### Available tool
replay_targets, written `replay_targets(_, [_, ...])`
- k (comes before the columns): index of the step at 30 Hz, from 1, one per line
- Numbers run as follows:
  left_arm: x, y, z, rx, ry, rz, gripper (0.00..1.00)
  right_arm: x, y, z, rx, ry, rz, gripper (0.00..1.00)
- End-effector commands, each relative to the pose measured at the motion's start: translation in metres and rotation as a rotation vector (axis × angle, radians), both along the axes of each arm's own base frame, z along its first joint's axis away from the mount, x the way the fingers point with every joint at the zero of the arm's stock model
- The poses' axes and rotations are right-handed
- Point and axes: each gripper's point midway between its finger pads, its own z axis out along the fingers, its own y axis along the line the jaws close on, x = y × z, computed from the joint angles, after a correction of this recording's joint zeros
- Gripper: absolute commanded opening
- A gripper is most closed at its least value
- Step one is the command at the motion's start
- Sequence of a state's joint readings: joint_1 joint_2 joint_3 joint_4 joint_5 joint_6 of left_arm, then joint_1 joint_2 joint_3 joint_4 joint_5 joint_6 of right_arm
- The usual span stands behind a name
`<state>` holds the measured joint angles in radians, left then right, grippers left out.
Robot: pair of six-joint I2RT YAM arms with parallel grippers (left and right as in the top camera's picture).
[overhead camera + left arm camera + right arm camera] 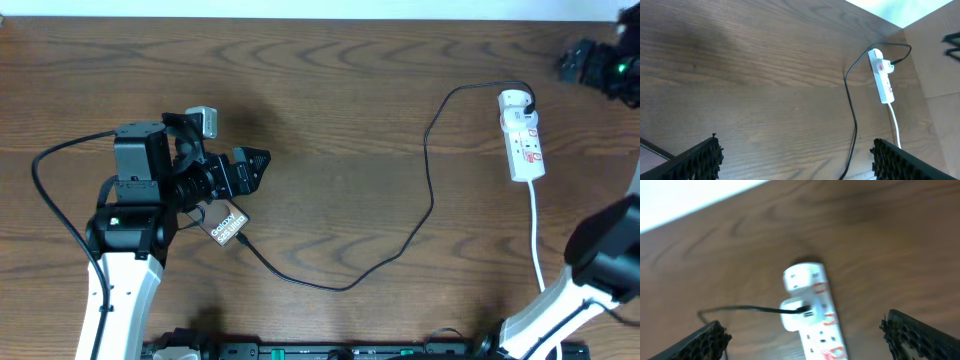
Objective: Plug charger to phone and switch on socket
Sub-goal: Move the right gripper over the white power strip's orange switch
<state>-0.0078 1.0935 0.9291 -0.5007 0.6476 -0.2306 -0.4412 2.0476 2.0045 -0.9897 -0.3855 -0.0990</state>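
The left fingers [250, 165] stand wide apart with nothing between them, pointing across the bench [340, 60] toward the far side. The phone [228, 222] lies flat just beside the left wrist, on the near side of those fingers and apart from their tips, partly covered by the arm; the left wrist view shows just its edge at the bottom left corner. The charger [340, 287] meets the phone's end, though whether its tip is seated I cannot tell. It loops along the bench and climbs to the socket [522, 140]. In the left wrist view the black line passes between the two fingers at the bottom edge, while the socket lies well ahead, nearer the right-hand finger's side. The socket lies flat, rounded end away from the robot, with its white cord [535, 230] trailing toward the near edge. The right fingers [915, 335] are also spread wide and empty, hanging above the socket. In that blurred view it sits between them, touching neither, and the charger enters a white block [792, 312] on its rounded end.
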Motion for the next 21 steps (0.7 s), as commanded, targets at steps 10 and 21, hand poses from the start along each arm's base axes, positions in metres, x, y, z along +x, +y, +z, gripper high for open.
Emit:
replay_targets(10, [0.0,0.001,-0.001,0.019,0.003,-0.002,0.93,0.003,0.021,-0.085,0.214,0.093,0.165,0.99])
replay_targets(21, [0.0,0.001,-0.002,0.019,0.006,-0.002,0.94,-0.006,0.015,-0.11,0.212,0.195,0.1,0.99])
